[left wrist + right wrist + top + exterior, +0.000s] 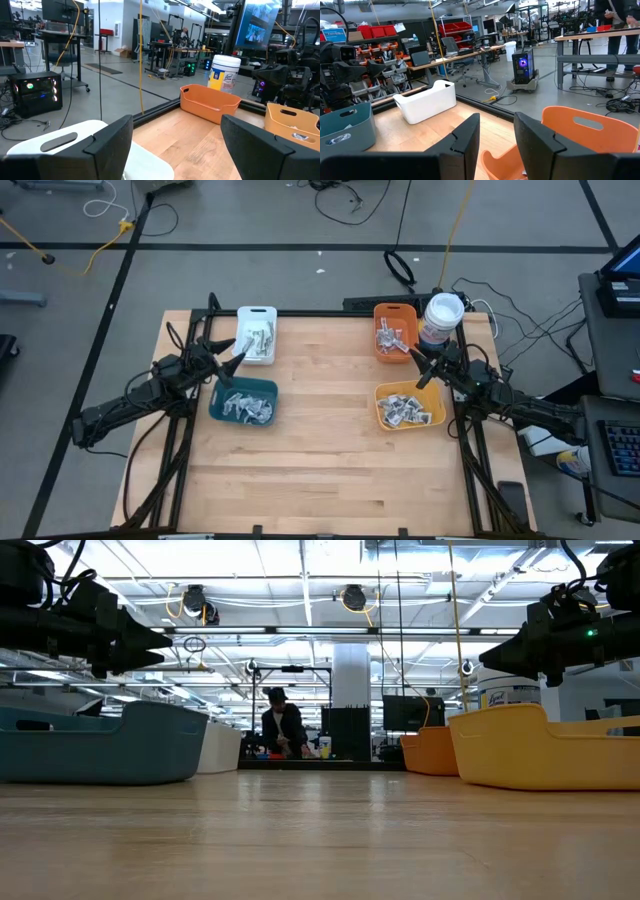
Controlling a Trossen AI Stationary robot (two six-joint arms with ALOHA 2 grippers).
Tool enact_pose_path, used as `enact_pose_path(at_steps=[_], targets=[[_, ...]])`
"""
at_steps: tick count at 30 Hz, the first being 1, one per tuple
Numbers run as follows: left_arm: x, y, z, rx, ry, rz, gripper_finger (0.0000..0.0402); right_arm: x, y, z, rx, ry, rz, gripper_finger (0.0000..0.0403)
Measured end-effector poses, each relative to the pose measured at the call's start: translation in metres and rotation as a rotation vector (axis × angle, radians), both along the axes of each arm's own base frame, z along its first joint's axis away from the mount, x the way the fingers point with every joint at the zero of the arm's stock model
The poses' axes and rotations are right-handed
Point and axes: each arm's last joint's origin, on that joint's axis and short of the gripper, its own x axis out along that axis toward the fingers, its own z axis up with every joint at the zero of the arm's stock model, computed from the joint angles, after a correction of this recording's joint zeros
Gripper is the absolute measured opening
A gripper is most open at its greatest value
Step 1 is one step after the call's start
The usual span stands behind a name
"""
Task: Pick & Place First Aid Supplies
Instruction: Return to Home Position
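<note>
Seen from above, the first aid supplies lay gathered in four bins on the wooden bench. Small pale packets and wrapped strips were heaped in the white bin and the teal bin on the left side, and in the orange bin and the yellow bin on the right side. The white and orange bins sat toward the far edge, the teal and yellow ones nearer the middle.

The left tool hung over the gap between the white bin and the teal bin; its two dark fingers were spread wide with nothing between them. Its wrist camera looked between them across the bench to the orange bin and the yellow bin.

The right tool hovered between the orange bin and the yellow bin, near the bench's right edge; its fingers were parted by a narrower gap and empty. A round white-lidded tub stood just beside the orange bin, at the far right corner.

From bench height, both tools showed raised above the bin rims, the left above the teal bin, the right above the yellow one; a person in dark clothes stood at a workstation far back in the room.
</note>
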Motion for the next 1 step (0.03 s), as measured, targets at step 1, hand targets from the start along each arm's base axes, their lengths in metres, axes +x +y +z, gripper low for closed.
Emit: enact_pose_path(at_steps=[1], targets=[[0.0000,0.0000,0.0000,0.000,0.000,0.000,0.0308,0.0000,0.0000,0.0000,0.000,0.000,-0.001,0.0116]])
